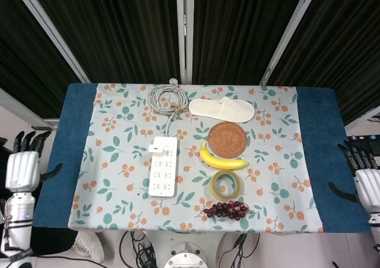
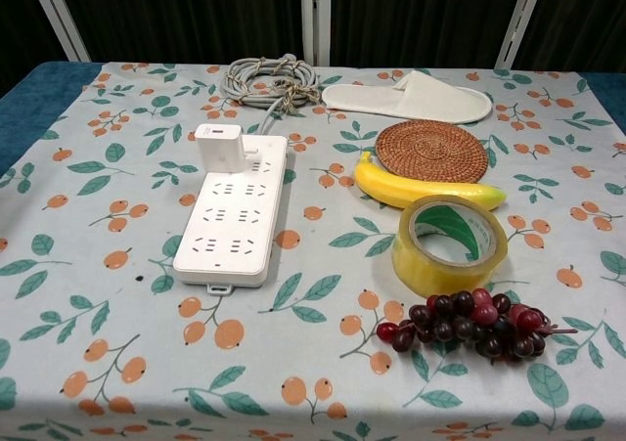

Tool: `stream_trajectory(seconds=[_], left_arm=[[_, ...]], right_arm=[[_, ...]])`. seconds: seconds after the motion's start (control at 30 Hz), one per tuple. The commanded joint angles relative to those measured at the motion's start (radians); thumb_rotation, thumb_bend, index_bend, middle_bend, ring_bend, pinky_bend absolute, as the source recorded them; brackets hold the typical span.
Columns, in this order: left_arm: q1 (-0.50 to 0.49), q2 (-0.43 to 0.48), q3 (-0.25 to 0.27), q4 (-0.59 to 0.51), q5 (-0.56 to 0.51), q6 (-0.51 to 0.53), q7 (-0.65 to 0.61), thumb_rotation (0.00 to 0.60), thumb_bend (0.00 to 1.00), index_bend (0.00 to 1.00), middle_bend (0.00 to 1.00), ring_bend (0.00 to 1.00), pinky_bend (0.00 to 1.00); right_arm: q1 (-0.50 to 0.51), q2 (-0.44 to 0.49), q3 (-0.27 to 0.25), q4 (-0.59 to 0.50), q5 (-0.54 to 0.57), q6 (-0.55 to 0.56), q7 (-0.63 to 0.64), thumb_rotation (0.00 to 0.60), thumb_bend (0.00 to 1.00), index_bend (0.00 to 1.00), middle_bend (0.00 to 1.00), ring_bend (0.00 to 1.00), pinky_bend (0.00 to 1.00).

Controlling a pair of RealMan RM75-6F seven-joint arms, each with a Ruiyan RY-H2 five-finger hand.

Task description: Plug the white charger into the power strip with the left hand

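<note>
The white charger (image 2: 218, 147) (image 1: 155, 148) stands upright in the far left socket of the white power strip (image 2: 232, 209) (image 1: 163, 166), which lies lengthwise on the floral tablecloth. My left hand (image 1: 21, 164) is off the table past its left edge, fingers spread, holding nothing. My right hand (image 1: 363, 175) hangs beyond the table's right edge, fingers apart and empty. Neither hand appears in the chest view.
The strip's coiled grey cable (image 2: 268, 78) lies at the back. A white slipper (image 2: 409, 99), a woven coaster (image 2: 431, 150), a banana (image 2: 421, 191), a yellow tape roll (image 2: 450, 243) and dark grapes (image 2: 471, 326) sit right of the strip.
</note>
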Motion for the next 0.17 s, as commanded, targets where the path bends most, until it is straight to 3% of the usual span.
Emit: stream_trajectory(seconds=[0.03, 0.17], left_arm=[[0.072, 0.022, 0.056, -0.029, 0.073, 0.059, 0.003, 0.6, 0.16, 0.16, 0.2, 0.09, 0.03], [0.124, 0.012, 0.083, -0.052, 0.125, 0.097, 0.031, 0.6, 0.16, 0.16, 0.2, 0.09, 0.03]], right_arm=[[-0.008, -0.01, -0.014, 0.006, -0.019, 0.016, 0.015, 0.6, 0.13, 0.0, 0.03, 0.0, 0.0], [-0.02, -0.024, -0.03, 0.007, -0.043, 0.038, 0.014, 0.6, 0.13, 0.0, 0.03, 0.0, 0.0]])
